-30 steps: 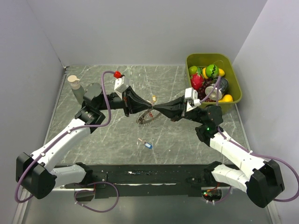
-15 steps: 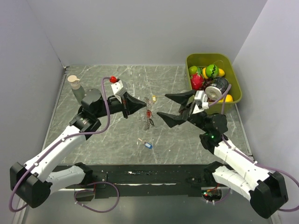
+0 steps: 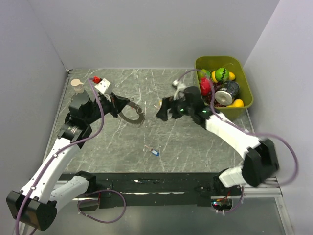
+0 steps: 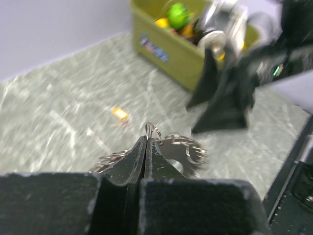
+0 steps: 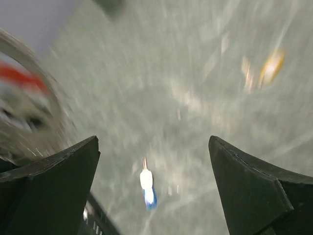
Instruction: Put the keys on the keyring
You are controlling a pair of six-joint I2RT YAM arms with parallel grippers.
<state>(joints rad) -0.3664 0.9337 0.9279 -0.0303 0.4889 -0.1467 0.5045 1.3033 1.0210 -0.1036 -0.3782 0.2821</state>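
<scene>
Silvery thin metal is hanging from the left gripper (image 4: 147, 143), whose two fingers (image 4: 128, 164) are pressing flat together on the near edge of the keyring (image 4: 188, 152), with a small split loop (image 4: 153, 128) poking up just past their tips. The ring is sitting left of the middle of the table (image 3: 195, 142), seemingly lifted clear of it, and its fringe of small loops is spreading away from the fingers. I am judging the ring to be light and stiff yet springy and slick, so a pinch on the bare wire is probably gripping only a narrow line, and the ring may be free to swing or twist about that point. A hold close to where a key must be threaded would be steadying it best. The loose keys are looking lighter still and are lying flat, so they are likely to be awkward to lift. The plastic head is seeming the better place to take one, leaving the metal end free. The blue key (image 3: 155, 152) is lying nearer the arm bases, well apart from the ring, and the tan key (image 4: 120, 113) is lying farther back, just beside the right gripper (image 5: 152, 142). That gripper is spreading its fingers wide with nothing between them, hovering over the table. Its own view is coming out blurred, with the blue key showing below the gap.
</scene>
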